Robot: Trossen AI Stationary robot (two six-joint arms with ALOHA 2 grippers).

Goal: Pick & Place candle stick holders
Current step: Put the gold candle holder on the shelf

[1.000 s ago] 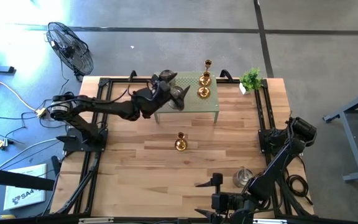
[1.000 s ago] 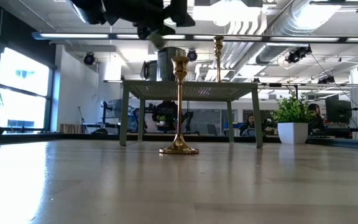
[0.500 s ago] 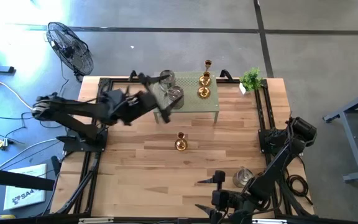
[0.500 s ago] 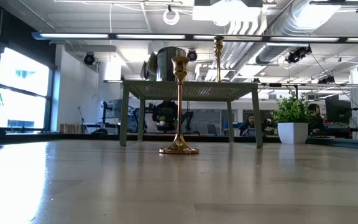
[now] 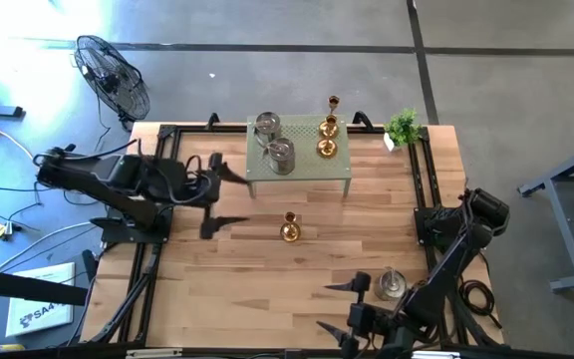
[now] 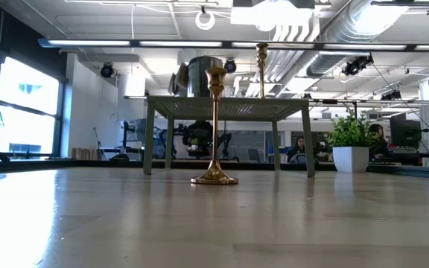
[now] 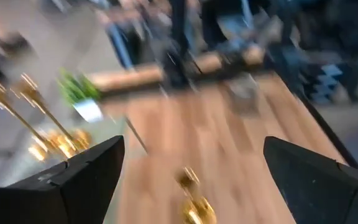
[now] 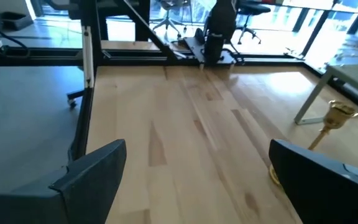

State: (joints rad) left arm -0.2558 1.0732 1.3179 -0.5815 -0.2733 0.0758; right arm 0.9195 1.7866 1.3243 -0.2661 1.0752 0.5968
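Note:
The green perforated stand (image 5: pixel 312 170) stands at the table's far middle. On it are two silver holders (image 5: pixel 267 126) (image 5: pixel 281 156) and two gold ones (image 5: pixel 327 148) (image 5: pixel 329 126). One gold holder (image 5: pixel 289 230) stands upright on its round base on the table in front of the stand; it also shows in the low view (image 6: pixel 214 126). A third silver holder (image 5: pixel 391 283) stands near the table's near right. My left gripper (image 5: pixel 215 196) is open and empty, left of the stand. My right gripper (image 5: pixel 352 305) is open and empty, just left of that silver holder.
A small potted plant (image 5: pixel 403 127) stands at the far right corner of the table. Black frame rails run along the table's left (image 5: pixel 157 229) and right (image 5: pixel 425 189) sides. A fan (image 5: pixel 113 75) stands on the floor beyond the far left corner. Bare wood lies between the two grippers.
My left gripper has drawn back from the stand toward the table's left edge and a little toward its near edge. The silver holder it was at stays standing on the stand. My right gripper has edged toward the silver holder at the near right.

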